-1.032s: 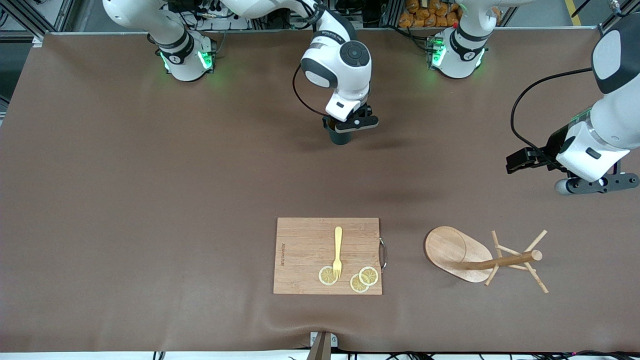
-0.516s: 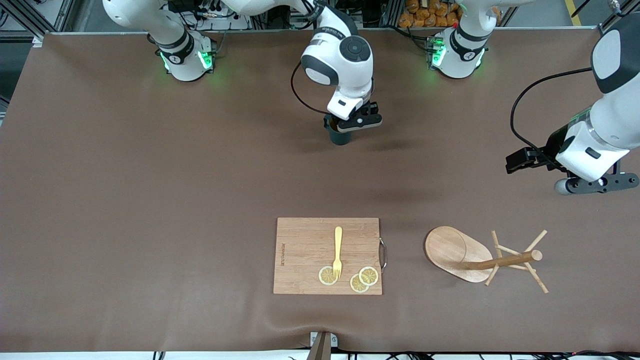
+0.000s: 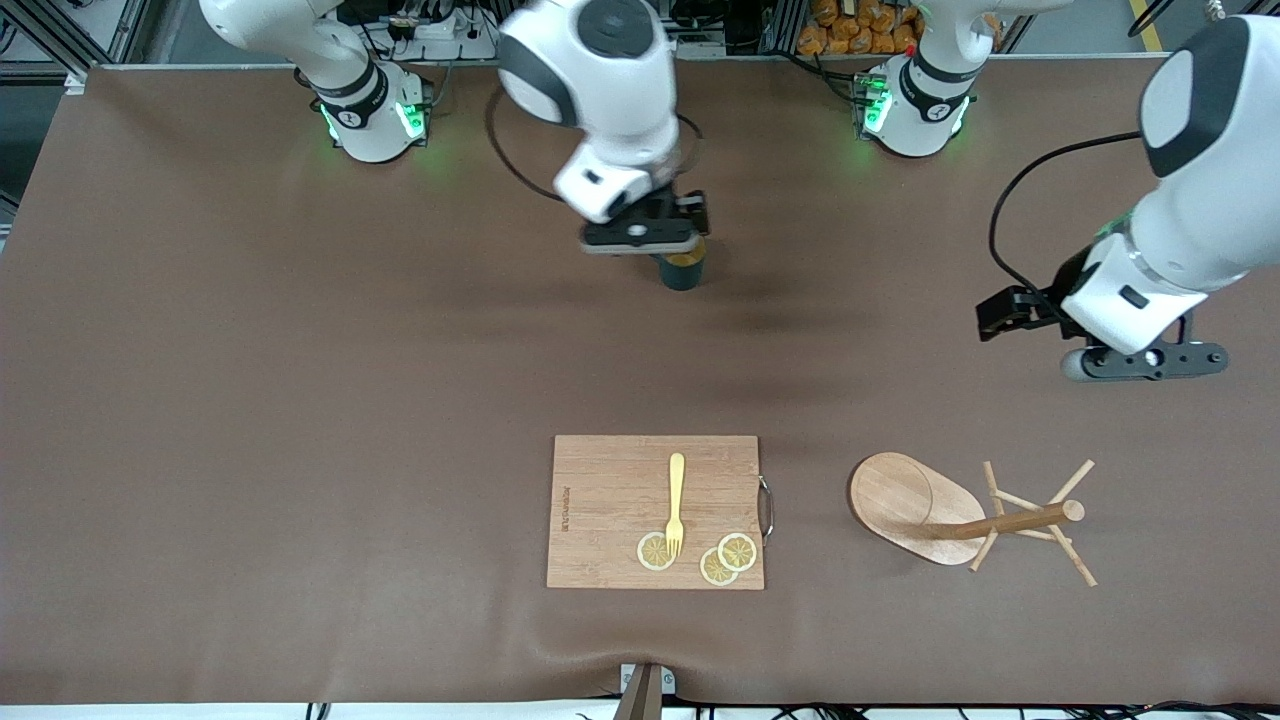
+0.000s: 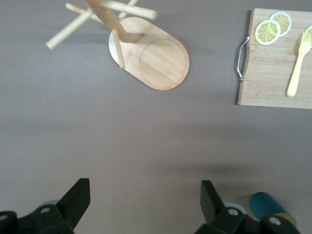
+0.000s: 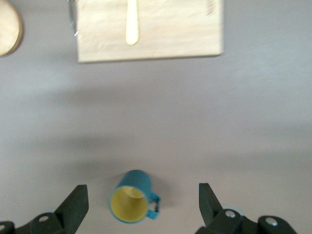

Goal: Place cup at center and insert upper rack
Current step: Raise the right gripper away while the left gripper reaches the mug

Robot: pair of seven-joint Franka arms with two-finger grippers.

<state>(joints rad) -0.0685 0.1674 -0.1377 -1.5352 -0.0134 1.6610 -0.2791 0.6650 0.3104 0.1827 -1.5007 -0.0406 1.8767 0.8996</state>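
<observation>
Near the table's middle, the small dark teal ribbed cup (image 3: 684,268) is set upright, with the right gripper (image 3: 640,237) spread wide above it (evidently a release). The light wooden mug-tree rack (image 3: 960,515) stands upright beside the rectangular wooden cutting board (image 3: 610,500), and the left gripper (image 3: 1140,362) is held wide and empty over bare table near it, judged ready to fetch it.

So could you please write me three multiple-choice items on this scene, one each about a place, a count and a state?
1. Where does the cup stand?
A. on the cutting board
B. on the table, farther from the front camera than the cutting board
C. on the mug tree's base

2. How many lemon slices lie on the board?
A. one
B. three
C. five

3. How is the mug tree posed?
A. tipped over on its side
B. upright
C. held by the left end effector

Answers: 1 B, it sits on the brown mat under the right end effector. 2 B, three by the fork. 3 B, the post rises from the base flat on the table.
</observation>
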